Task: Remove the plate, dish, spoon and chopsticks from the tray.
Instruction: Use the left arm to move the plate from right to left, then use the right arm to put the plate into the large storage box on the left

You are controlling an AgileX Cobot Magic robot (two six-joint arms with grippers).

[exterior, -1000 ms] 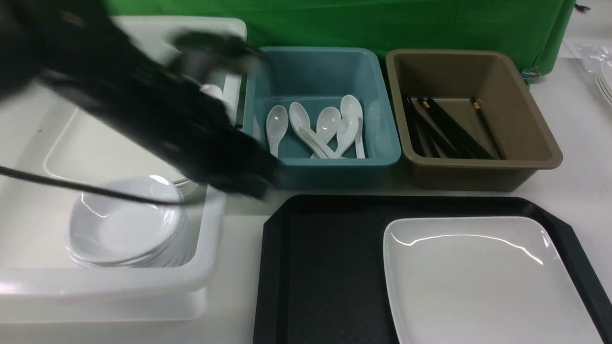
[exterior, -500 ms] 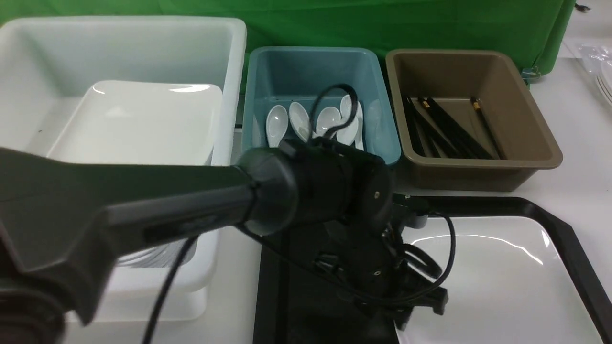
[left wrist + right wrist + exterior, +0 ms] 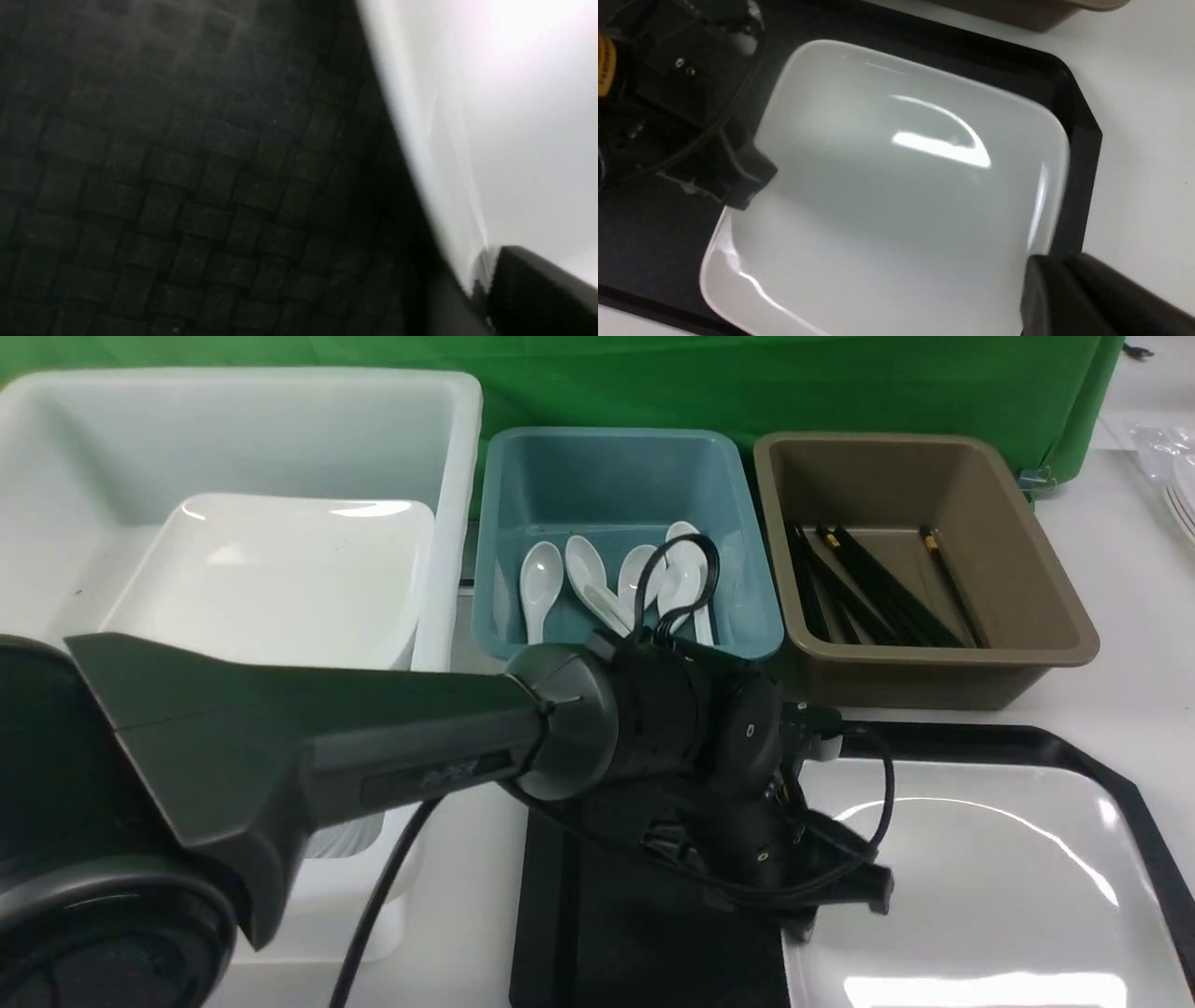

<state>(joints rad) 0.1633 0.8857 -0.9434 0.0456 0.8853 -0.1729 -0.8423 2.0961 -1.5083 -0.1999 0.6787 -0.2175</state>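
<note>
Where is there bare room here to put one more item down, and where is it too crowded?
Free: the rear half of the teal tub, behind the spoons; the white table right of the brown tub. Crowded: the tray, shared by the plate and the left gripper at its rim.

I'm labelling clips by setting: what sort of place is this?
Likely a staged dish-clearing test bench: green cloth backdrop, teal tub of spoons, brown tub of chopsticks, black tray.
</note>
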